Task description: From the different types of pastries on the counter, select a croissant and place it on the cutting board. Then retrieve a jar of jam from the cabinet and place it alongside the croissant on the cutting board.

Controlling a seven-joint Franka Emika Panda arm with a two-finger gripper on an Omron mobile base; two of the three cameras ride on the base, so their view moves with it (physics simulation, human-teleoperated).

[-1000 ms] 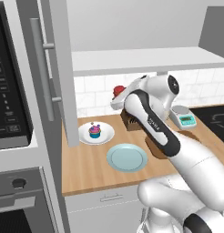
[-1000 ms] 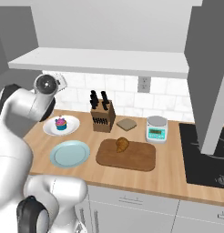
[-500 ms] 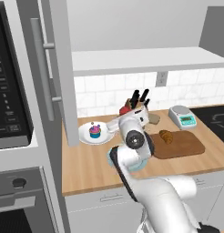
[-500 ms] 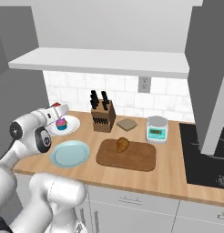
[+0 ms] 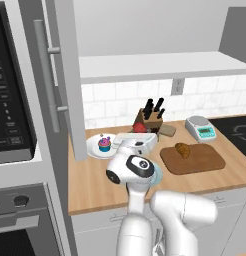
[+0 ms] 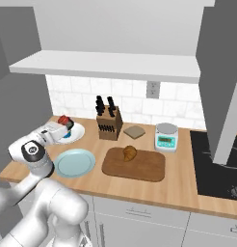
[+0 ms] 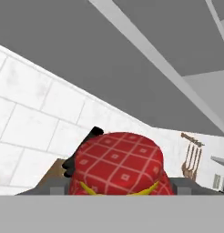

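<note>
1 jam jar, checked lid close-up

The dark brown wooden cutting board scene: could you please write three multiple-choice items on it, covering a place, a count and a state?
1. Where is the small golden-brown croissant?
A. on the dark brown wooden cutting board
B. on the round light blue plate
C. on the white shelf

2. How many pastries lie on the cutting board?
A. none
B. one
C. two

3. What is the gripper doing?
A. hanging open
B. closed on the red-topped jam jar
C. closed on the cupcake

Answers: 1 A, the croissant rests on the board; 2 B, it lies there alone; 3 B, the hand view shows the jar between the fingers.
</note>
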